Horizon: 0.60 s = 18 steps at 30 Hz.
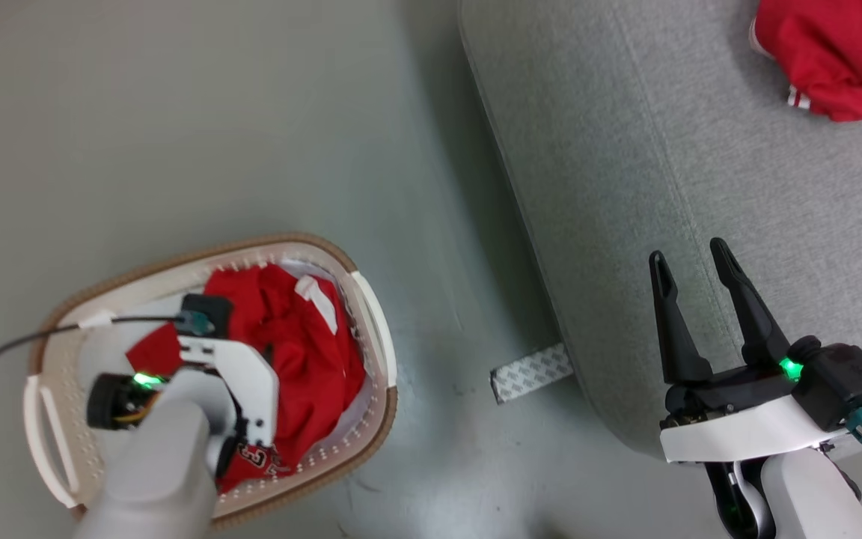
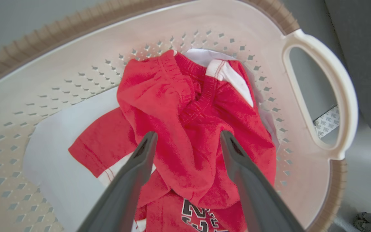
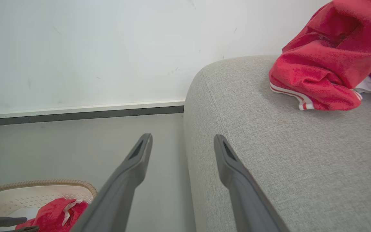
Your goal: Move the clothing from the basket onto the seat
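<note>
Clothing (image 2: 185, 129) lies heaped in the basket (image 1: 281, 243), red folds over a white pad (image 2: 53, 154), with the numbered piece lowest. One more red garment (image 1: 827, 52) already lies on the seat (image 1: 700, 150), well apart from the basket. Left fingers (image 2: 137, 170) are spread wide and empty, poised over the top fold with a tip on either side of it; contact not confirmed. Right fingers (image 1: 674, 329) are likewise spread and empty, hovering above the near edge of the seat. Risks, as judged: a shallow pinch would take only a thin fold and let it slip on the lift; a deep one could catch the pad or the piece beneath and drag both out; fabric trailing over the rim could snag the handle (image 2: 343, 96) and tip or shift the light basket. Clearances: the basket walls leave fair room around the left fingers. Bare floor (image 1: 251, 112) separates basket from seat, crossed only by a taped strip (image 1: 532, 372) at the seat's foot. Seat top is largely open between the right fingers and the placed garment, ample for a drop; its rounded edge would likely shed anything set too close
</note>
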Tool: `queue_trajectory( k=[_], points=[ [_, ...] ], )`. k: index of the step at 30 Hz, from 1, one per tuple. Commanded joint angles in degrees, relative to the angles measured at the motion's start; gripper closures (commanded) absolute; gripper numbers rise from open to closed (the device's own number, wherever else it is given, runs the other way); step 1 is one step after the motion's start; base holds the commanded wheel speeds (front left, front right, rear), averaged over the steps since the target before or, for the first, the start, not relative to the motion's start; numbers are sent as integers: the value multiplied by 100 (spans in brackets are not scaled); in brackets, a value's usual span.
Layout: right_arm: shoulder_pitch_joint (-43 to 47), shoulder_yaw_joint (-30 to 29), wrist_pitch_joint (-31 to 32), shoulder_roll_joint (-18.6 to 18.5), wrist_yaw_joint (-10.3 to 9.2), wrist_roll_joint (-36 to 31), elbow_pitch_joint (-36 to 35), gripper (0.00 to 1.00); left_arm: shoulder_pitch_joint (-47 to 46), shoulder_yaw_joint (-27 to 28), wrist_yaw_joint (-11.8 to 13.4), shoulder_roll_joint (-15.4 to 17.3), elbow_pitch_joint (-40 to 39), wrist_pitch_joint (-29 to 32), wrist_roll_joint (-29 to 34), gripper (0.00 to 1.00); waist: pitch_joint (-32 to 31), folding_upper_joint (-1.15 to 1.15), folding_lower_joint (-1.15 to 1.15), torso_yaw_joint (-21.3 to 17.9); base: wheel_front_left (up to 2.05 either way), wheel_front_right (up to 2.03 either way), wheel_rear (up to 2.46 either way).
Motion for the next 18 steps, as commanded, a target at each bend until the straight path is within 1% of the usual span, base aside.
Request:
queue_trajectory(
  k=[1,8,9,11,14,18],
  points=[
    [-90,11,3,-5,-12,74,-60,0,-140,0,48,127,96,-28,53,0,320,0,-2,-103,0,0,0],
    [-176,47,3,-5,-12,119,-238,0,-622,-67,63,249,606,-117,104,0,813,0,-2,-130,2,2,2],
    [-195,32,3,-6,-12,100,-260,0,-669,-72,51,254,666,-172,91,25,859,0,-2,-107,13,13,13],
    [-196,17,3,-5,-12,40,-292,0,-727,-78,36,264,758,-347,74,100,900,0,-2,-54,10,10,10],
    [-161,-45,3,-7,-12,6,-262,0,-776,-68,-36,174,923,-534,-21,100,840,0,-2,32,0,0,0],
    [-105,-110,3,-5,-13,4,-171,0,-764,-48,-144,38,1048,-898,-161,100,513,0,-2,199,0,0,0]
  ],
)
